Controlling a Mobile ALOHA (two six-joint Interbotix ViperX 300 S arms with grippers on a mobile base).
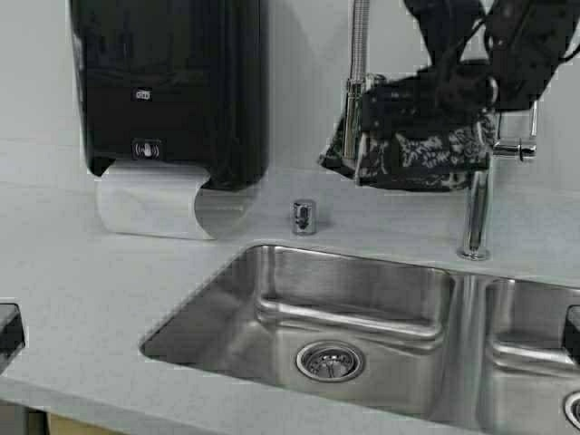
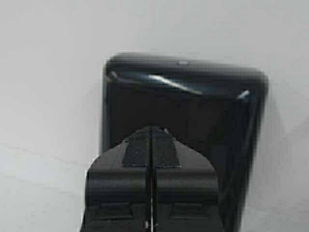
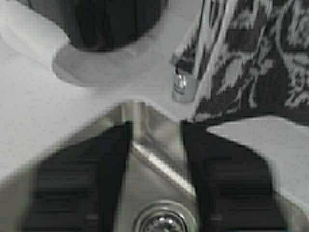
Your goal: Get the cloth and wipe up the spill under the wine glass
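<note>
Now | cloth [image 1: 412,149] draped on faucet [image 1: 478,208] | right hand [image 3: 154,159] open | left hand [image 2: 150,145] closed, empty

A pale grey speckled countertop [image 1: 82,299] is seen running along a plain light grey wall [image 1: 36,82]. A black glossy paper towel dispenser [image 1: 168,86] is mounted on that wall, and a white sheet of paper towel [image 1: 145,204] is seen hanging from its underside, curled just above the counter. A double-bowl stainless steel sink [image 1: 353,317] is set into the counter, with a round metal drain strainer [image 1: 330,361] in the nearer bowl. A chrome faucet [image 1: 478,208] is fixed behind the divider, and a small chrome cylindrical button [image 1: 304,217] is set beside the sink's back edge. Soft reflections are caught on the steel.
</note>
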